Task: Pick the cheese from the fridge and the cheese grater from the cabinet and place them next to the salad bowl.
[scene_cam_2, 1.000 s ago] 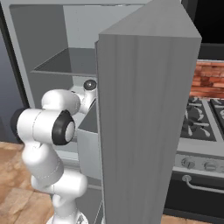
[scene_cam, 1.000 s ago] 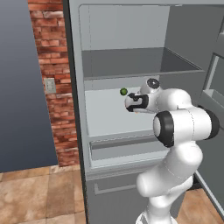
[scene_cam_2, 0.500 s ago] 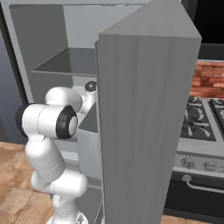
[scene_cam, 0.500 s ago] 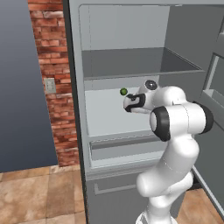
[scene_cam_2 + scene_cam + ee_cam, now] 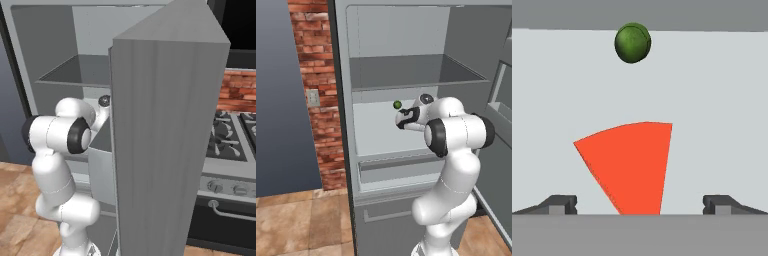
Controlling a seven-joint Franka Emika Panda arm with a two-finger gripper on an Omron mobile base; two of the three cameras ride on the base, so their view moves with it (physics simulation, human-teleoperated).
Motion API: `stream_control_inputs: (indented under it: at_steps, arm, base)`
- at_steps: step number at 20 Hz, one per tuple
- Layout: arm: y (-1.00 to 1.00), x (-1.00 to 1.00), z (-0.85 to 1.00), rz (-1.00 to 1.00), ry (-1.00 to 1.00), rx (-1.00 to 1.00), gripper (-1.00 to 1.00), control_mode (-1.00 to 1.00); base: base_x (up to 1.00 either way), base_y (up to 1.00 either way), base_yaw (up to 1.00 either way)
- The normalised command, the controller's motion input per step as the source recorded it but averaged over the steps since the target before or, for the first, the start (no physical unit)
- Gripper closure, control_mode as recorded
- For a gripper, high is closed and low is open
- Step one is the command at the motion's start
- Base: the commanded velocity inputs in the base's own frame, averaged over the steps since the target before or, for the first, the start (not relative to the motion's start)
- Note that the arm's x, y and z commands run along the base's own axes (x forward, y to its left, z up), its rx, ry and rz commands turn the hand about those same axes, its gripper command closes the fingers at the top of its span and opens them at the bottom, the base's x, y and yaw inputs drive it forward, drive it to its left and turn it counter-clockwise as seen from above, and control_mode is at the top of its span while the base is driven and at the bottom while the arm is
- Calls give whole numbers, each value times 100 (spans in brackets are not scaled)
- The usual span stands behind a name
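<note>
The cheese (image 5: 629, 167), a red-orange wedge, lies on the pale floor of the fridge (image 5: 401, 75), between the spread fingertips of the gripper (image 5: 639, 205), untouched. The jaws stand wide apart, holding nothing. Farther in sits a small green ball (image 5: 632, 42). The fridge door (image 5: 165, 140) hangs open on the right.

Arm links (image 5: 456, 195): glossy white, rounded and thick, seen from both base views.
Joints (image 5: 435, 138): dark black rings are set between the white segments.
Joint cap (image 5: 426, 98): a small grey disc with a dark rim.
Hand (image 5: 406, 118): white with a dark patch.
Fingertips (image 5: 560, 204): two small dark grey angular blocks.
</note>
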Motion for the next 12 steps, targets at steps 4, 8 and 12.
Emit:
stream_control_inputs:
  at_steps: [4, 8, 12]
  arm:
    - [0, 13, -13, 0, 0, 0, -100, -100]
    - [0, 10, -3, 0, 0, 0, -100, -100]
    - [0, 9, 0, 0, 0, 0, -100, -100]
  base:
    - [0, 0, 0]
    - [0, 0, 0]
    - [0, 0, 0]
